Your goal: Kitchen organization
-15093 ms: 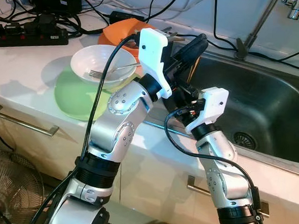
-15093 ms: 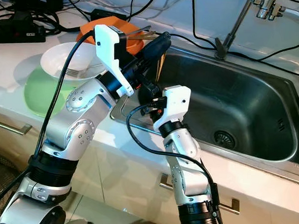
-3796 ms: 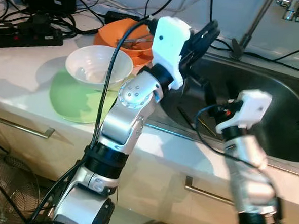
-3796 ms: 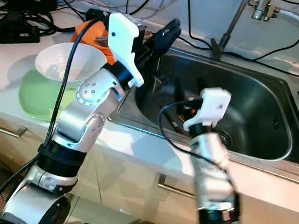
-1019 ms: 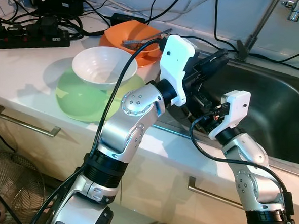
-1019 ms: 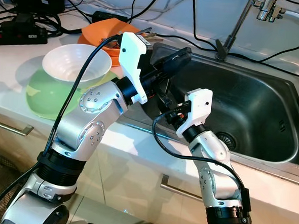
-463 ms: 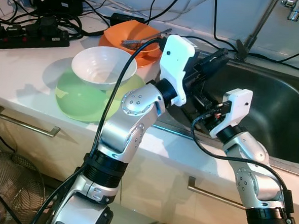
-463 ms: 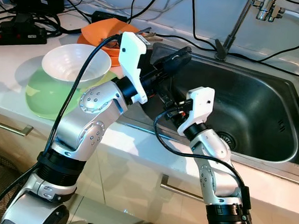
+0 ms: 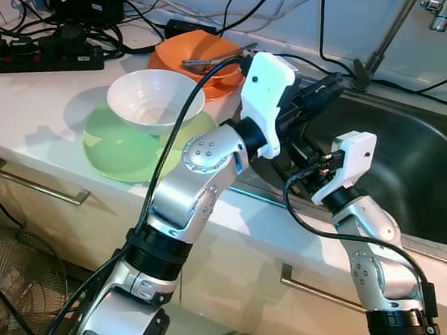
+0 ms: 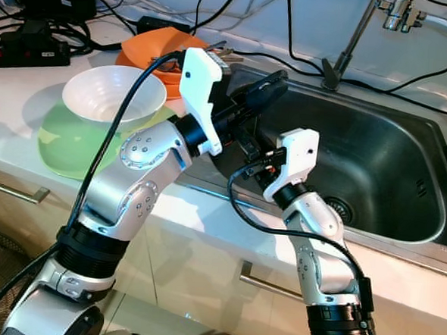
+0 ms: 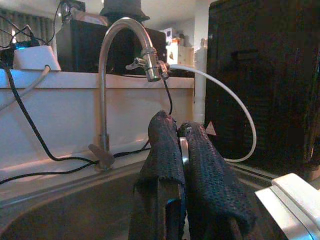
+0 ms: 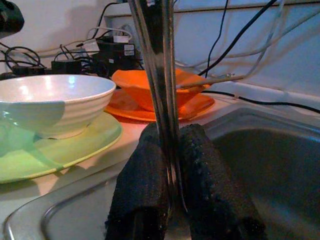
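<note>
My left gripper (image 9: pixel 329 84) reaches over the left rim of the steel sink (image 9: pixel 414 160). Its fingers (image 11: pixel 162 145) are shut, with a thin silver strip of a metal utensil (image 11: pixel 184 150) pinched between them. Just below it, my right gripper (image 12: pixel 167 135) is shut on a metal utensil handle (image 12: pixel 159 70) that stands up from its pads. Whether both grippers hold the same utensil cannot be told. On the counter to the left, a white bowl (image 9: pixel 152 98) sits empty on a green plate (image 9: pixel 114 149). Behind them an orange bowl (image 9: pixel 192 55) holds another utensil (image 9: pixel 215 57).
A tall faucet (image 11: pixel 117 55) rises behind the sink, with a white hose beside it. Power strips and cables (image 9: pixel 41 54) crowd the back of the counter. Drawer handles (image 9: pixel 32 190) run below the counter edge, and a fan (image 9: pixel 12 276) stands on the floor at left.
The fork that lay in the white bowl 15 s ago is gone from it. My right arm swung out over the sink, then came back under the left gripper. The last second shows hardly any movement.
</note>
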Robot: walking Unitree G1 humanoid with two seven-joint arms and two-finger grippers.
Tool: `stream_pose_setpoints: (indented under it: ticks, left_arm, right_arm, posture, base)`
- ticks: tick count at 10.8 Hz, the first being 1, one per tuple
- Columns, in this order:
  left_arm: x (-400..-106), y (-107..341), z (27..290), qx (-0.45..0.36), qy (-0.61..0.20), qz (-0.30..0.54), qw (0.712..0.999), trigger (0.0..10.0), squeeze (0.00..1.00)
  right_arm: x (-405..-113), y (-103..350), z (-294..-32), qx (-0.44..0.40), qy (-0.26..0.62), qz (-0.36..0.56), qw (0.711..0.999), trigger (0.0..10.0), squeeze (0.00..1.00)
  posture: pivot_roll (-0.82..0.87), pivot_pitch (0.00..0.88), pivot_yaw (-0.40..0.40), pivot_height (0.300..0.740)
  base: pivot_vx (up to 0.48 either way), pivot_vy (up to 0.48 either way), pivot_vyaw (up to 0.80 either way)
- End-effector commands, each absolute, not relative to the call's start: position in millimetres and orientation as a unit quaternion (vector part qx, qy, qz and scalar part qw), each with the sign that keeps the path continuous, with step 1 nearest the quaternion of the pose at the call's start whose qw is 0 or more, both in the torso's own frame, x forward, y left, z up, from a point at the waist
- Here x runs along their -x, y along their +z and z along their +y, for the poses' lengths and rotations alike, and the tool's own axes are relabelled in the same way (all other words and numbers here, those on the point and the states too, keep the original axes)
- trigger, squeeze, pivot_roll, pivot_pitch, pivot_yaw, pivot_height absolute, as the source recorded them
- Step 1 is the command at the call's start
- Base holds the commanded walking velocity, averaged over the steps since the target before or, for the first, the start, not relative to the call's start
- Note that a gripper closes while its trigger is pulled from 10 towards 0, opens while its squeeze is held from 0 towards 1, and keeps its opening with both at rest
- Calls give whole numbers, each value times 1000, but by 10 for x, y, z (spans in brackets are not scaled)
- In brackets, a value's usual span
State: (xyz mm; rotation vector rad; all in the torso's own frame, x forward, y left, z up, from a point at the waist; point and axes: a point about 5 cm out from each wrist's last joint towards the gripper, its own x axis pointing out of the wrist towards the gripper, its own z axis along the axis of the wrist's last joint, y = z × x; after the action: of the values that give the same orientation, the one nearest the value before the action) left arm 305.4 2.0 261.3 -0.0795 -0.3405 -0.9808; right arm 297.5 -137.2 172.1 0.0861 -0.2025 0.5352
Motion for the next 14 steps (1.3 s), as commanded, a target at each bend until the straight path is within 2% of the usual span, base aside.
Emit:
stream_pose_setpoints:
  ticks: [1,2,6,7,8,9,10,14]
  left_arm:
    - [-3065,2602,46,35,-462,-164,871,10000,933]
    - [-3074,2596,47,37,-459,-161,873,10000,1000]
    - [-3067,2598,44,39,-462,-161,871,10000,1000]
    - [-3071,2592,52,32,-459,-162,873,10000,0]
    - [-3091,2554,74,23,-453,-155,878,10000,0]
    - [-3126,2457,124,10,-443,-139,885,10000,0]
    - [-3160,2316,194,-8,-433,-118,894,10000,0]
    - [-3165,1836,458,-49,-404,-39,912,10000,0]
  right_arm:
    - [-3019,1761,-1597,-59,209,-112,970,0,0]
    - [-3020,1760,-1596,-59,209,-112,970,0,0]
    - [-3058,1761,-1625,-52,193,-109,974,0,0]
    - [-3128,1776,-1696,-41,166,-110,979,0,0]
    - [-3207,1766,-1787,-25,133,-98,986,0,0]
    - [-3305,1738,-1923,-8,83,-81,993,9490,0]
    - [-3394,1715,-2046,5,37,-67,997,10000,0]
    - [-3674,1707,-2173,15,-14,-44,999,10000,0]
  posture:
    - [37,57,-55,740]
    - [37,56,-55,740]
    - [38,58,-57,740]
    - [36,55,-54,740]
    - [36,53,-54,740]
    - [37,52,-55,740]
    - [37,52,-55,740]
    - [46,52,-60,740]
  base:
    - [0,0,0]
    - [0,0,0]
    - [0,0,0]
    - [0,0,0]
    - [0,0,0]
    - [0,0,0]
    - [0,0,0]
    - [0,0,0]
